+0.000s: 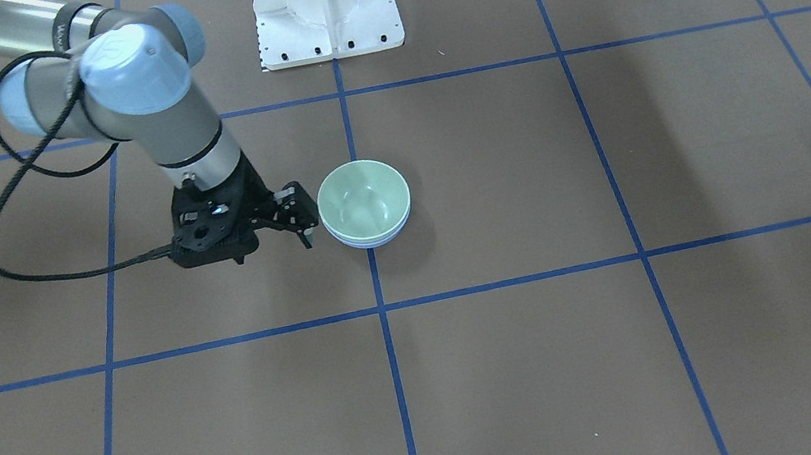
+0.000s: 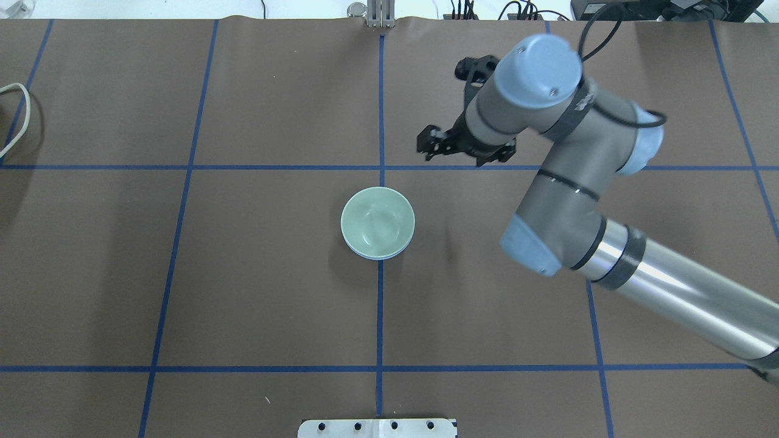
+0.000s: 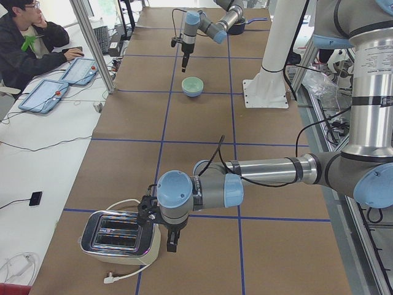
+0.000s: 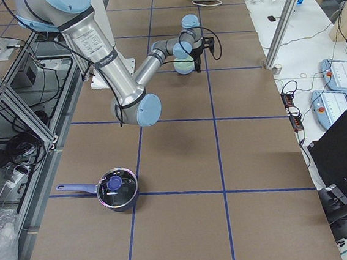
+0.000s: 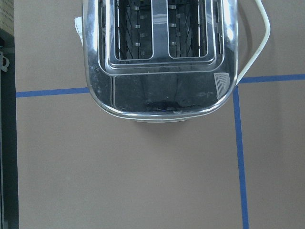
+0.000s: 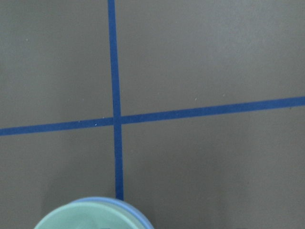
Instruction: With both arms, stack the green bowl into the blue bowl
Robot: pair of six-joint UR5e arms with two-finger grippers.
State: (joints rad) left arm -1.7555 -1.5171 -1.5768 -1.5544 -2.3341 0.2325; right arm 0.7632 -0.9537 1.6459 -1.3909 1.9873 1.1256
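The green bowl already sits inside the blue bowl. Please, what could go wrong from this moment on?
1. The right end effector hangs close beside the green bowl, which is nested in the blue bowl. A low sideways move might knock the stack.
2. The left end effector is next to the toaster and its white cord. If it pulls back carelessly, it might bump the toaster or catch the cord.
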